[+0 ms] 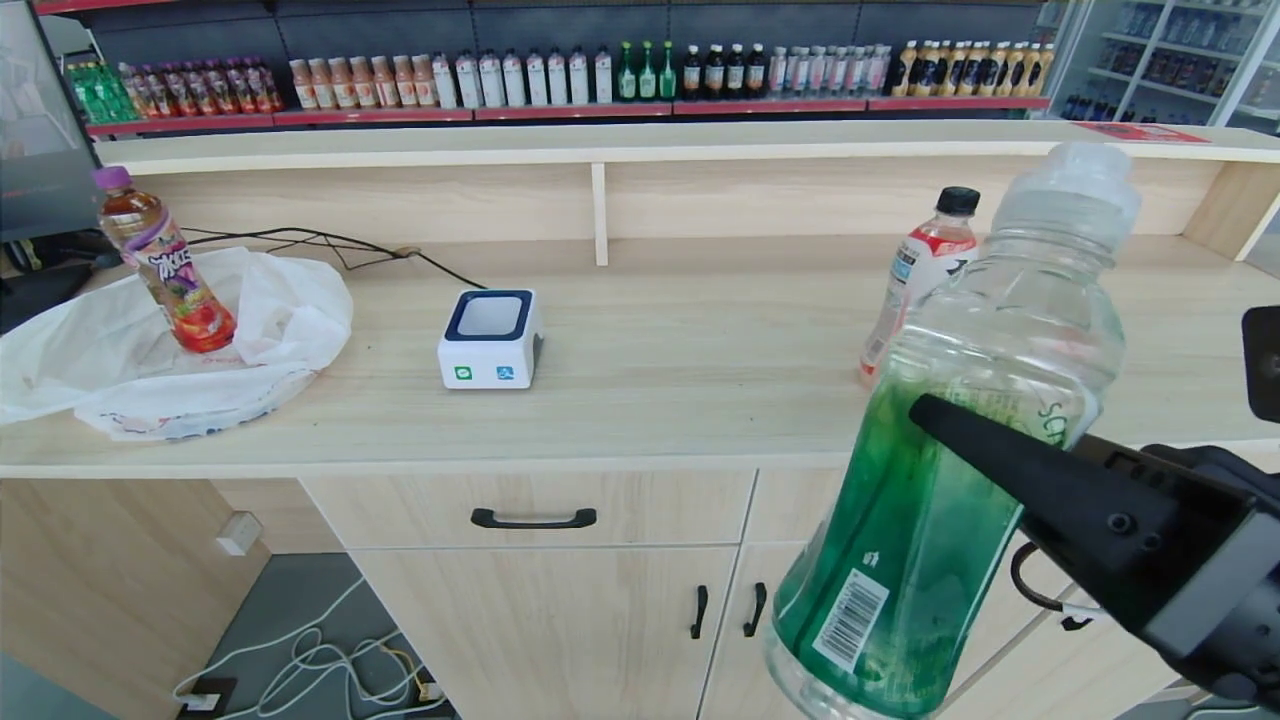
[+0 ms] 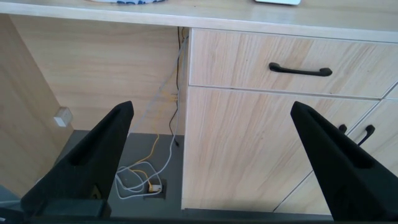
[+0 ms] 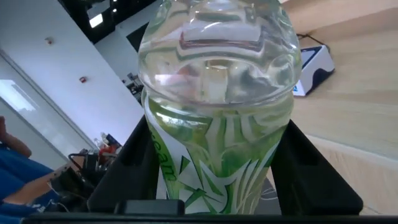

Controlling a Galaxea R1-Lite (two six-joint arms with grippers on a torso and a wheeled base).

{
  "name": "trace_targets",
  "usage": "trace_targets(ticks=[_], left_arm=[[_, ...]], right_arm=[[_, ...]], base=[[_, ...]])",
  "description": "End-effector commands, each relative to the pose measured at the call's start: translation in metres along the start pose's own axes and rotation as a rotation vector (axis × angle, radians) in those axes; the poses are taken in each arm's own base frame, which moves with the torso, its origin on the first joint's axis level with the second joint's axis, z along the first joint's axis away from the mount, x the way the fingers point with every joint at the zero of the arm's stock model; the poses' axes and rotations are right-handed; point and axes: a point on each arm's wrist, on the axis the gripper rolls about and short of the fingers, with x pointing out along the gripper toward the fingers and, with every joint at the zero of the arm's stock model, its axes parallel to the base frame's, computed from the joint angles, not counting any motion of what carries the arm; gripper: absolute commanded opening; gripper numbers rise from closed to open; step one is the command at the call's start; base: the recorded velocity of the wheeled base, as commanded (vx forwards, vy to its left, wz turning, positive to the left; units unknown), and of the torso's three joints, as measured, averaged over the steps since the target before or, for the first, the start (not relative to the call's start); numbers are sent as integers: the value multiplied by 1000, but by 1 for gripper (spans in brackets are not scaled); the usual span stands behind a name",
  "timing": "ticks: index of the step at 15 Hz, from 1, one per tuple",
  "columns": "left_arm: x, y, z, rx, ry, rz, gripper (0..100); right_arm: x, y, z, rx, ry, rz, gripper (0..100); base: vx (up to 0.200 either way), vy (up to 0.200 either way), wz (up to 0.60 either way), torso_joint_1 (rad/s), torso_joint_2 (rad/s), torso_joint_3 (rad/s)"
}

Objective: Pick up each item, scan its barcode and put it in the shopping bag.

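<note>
Fingers of the right end effector [image 3: 219, 124] are clamped on either side of the green bottle [image 1: 940, 450], which is held in the air at the robot's right, out in front of the table [image 1: 680, 360] edge. The bottle is tilted, cap uppermost and leaning away, base lowest. A barcode [image 1: 850, 620] is seen near its base, turned toward the head camera.

The left end effector [image 2: 212, 109] is held at about the height of the table top and facing the cabinet [image 2: 249, 143], with its fingers spread wide apart and nothing between them.

On the table, the white shopping bag [image 1: 290, 310] is spread at the far left. A purple-capped bottle [image 1: 170, 265] is stood in the middle of it, leaning a little; it seems to be resting on the bag's plastic rather than enclosed by it, though this cannot be settled. The scanner [image 1: 490, 340], a small white box with a dark-rimmed window on top, is placed near the middle, well apart from the bag. A black-capped bottle [image 1: 925, 260] is stood upright on the right, partly hidden behind the green bottle.
</note>
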Motion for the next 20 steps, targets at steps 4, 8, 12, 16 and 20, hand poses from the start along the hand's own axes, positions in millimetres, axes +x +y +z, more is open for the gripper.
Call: trace_targets(ticks=[4, 8, 12, 16, 20], left_arm=[[0, 0, 0, 0, 0, 0, 100], [0, 0, 0, 0, 0, 0, 100], [0, 0, 0, 0, 0, 0, 100], [0, 0, 0, 0, 0, 0, 100], [0, 0, 0, 0, 0, 0, 100]], right_arm=[[16, -5, -28, 116, 92, 17, 0], [29, 2, -16, 230, 37, 66, 0], [50, -6, 4, 320, -51, 80, 0], [55, 1, 19, 365, -103, 130, 0], [48, 11, 24, 384, -111, 163, 0]], base=[[0, 0, 0, 0, 0, 0], [0, 0, 0, 0, 0, 0], [0, 0, 0, 0, 0, 0], [0, 0, 0, 0, 0, 0], [0, 0, 0, 0, 0, 0]])
